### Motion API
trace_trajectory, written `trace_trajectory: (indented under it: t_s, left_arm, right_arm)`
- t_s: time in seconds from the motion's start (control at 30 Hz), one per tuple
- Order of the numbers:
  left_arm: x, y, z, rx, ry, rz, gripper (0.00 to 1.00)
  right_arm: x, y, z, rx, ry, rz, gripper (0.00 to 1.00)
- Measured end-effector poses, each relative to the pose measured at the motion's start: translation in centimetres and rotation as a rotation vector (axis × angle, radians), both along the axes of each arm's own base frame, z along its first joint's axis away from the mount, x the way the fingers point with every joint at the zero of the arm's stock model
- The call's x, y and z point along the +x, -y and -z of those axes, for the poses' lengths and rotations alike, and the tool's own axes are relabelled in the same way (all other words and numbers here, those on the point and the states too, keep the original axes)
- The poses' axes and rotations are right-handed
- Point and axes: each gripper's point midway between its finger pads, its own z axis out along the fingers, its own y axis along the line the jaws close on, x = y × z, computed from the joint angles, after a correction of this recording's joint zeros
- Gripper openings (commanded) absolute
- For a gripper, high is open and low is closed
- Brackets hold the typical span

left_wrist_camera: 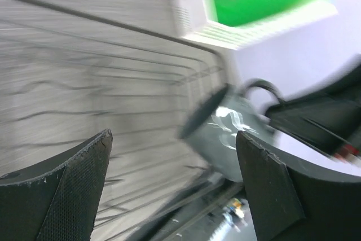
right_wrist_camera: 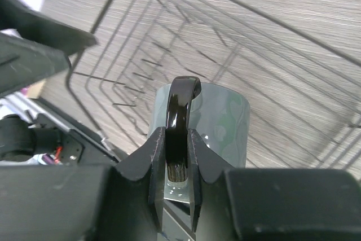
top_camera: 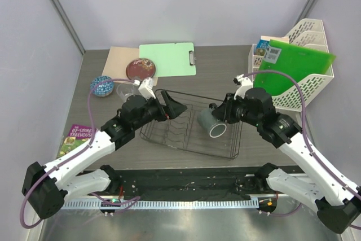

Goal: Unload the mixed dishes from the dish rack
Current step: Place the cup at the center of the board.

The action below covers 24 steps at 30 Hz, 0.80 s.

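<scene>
The rectangular dark wire dish rack (top_camera: 181,141) sits on the dark wood-grain table (top_camera: 271,139) between the two arms, its row of upright prongs in the left half.

The right gripper (right_wrist_camera: 176,159) is closed narrowly on the glossy black handle (right_wrist_camera: 183,97) of the grey mug (right_wrist_camera: 223,122); both fingers (right_wrist_camera: 157,162) press the handle from either side. The left gripper (left_wrist_camera: 175,190) stands wide open and holds nothing. In the top view, the left gripper (top_camera: 172,106) hovers over the rack's far left corner, its jaws aimed at the mug.

The grey mug (top_camera: 212,122) is over the right half of the rack. We read its long axis as a diagonal from far left to near right, the white-rimmed mouth facing the near edge and the handle turned toward the right gripper (top_camera: 221,114). We cannot tell whether the mug touches the wires.

Around the rack, by size:
- white mesh file holder (top_camera: 307,35) with a green folder (top_camera: 290,71), far right
- pale green clipboard (top_camera: 167,59) on a tan board (top_camera: 120,61), far centre
- purple-and-green booklet (top_camera: 75,139), near left
- small red floral plate (top_camera: 140,69), far left
- small blue patterned bowl (top_camera: 102,87), beside a clear glass vessel (top_camera: 126,90); bowl or cup, we cannot tell

The open left gripper stands near the mug.
</scene>
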Motion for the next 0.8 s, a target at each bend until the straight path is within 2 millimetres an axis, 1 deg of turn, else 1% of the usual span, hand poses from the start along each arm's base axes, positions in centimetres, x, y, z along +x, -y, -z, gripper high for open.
trace_trajectory:
  t_s: [0.07,0.17,0.27,0.37,0.47,0.57,0.67,0.8]
  left_arm:
    - [-0.9,1.3,-0.6,-0.071,0.025,0.085,0.89]
    - [-2.6,3.0,-2.1,-0.171,0.069,0.223,0.89]
    - [-3.7,4.1,-4.0,-0.233,0.128,0.324,0.89]
    - [-4.4,4.7,-5.0,-0.262,0.169,0.398,0.89]
    - [-4.8,5.1,-5.1,-0.266,0.181,0.444,0.87]
    - [-5.0,5.4,-4.6,-0.269,0.178,0.491,0.86]
    - [-5.3,5.7,-4.6,-0.287,0.174,0.534,0.84]
    - [-6.1,6.1,-4.9,-0.315,0.171,0.596,0.74]
  right_arm:
    - [-0.5,-0.2,-0.1,0.036,0.017,-0.015,0.01]
    - [-1.3,-0.7,-0.7,0.101,0.035,-0.047,0.01]
    - [-1.6,-1.6,-1.7,0.168,0.056,-0.081,0.01]
    - [-2.1,-2.3,-2.7,0.222,0.077,-0.118,0.01]
    - [-2.6,-2.7,-3.7,0.261,0.095,-0.153,0.01]
    - [-3.2,-2.9,-4.8,0.297,0.121,-0.185,0.01]
    - [-3.9,-3.1,-5.7,0.324,0.141,-0.216,0.01]
    - [-4.4,-3.4,-6.1,0.34,0.143,-0.249,0.01]
